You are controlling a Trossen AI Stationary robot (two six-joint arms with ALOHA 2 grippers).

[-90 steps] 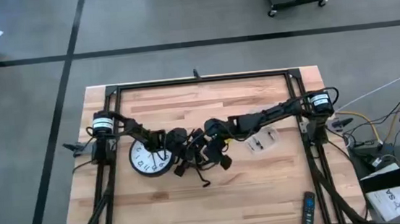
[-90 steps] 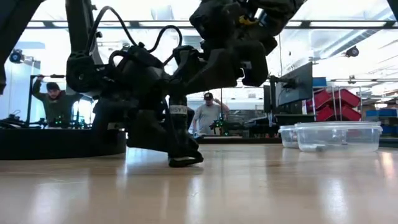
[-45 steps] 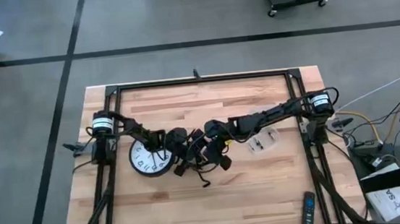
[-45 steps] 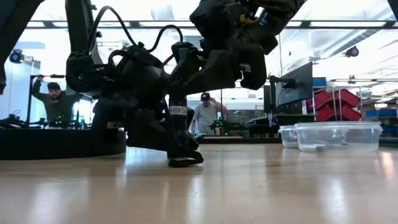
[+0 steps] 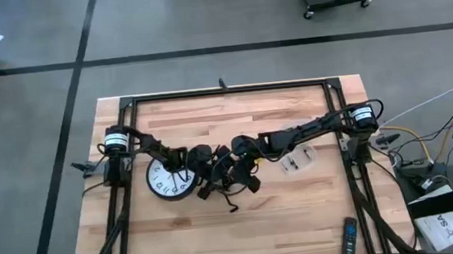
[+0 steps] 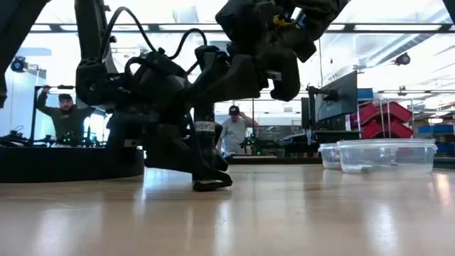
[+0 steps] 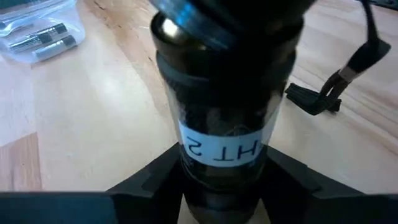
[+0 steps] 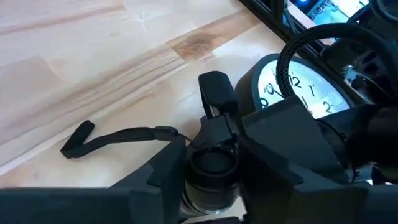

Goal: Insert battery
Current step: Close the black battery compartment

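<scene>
A black flashlight (image 7: 225,118) with a white label is held above mid-table between both arms. My left gripper (image 5: 211,176) is shut on it from the left and my right gripper (image 5: 240,168) from the right. Its round hollow end (image 8: 212,167) faces the right wrist camera. A black wrist strap (image 8: 118,138) trails from it onto the wood. Spare batteries (image 7: 48,41) lie in a clear container (image 5: 298,161) right of the arms. Whether a battery sits inside the flashlight cannot be seen. My left gripper pinches the flashlight's barrel just below the white label (image 7: 224,149), one finger on each side. The barrel runs on away from the fingers, clear of the table. My right gripper pinches the barrel beside its hollow end (image 8: 210,186) between its two fingers, the opening turned toward its wrist. The flashlight is off the table; only the strap lies on the wood.
A round white-faced clock (image 5: 169,180) lies flat under the left arm. A remote control (image 5: 349,238) lies at the near right corner. Bare wood lies along the near edge and the far side. People stand in the room beyond the table.
My right gripper has tipped slightly at the flashlight, as the low view shows. The left gripper and the flashlight have stayed in place.
</scene>
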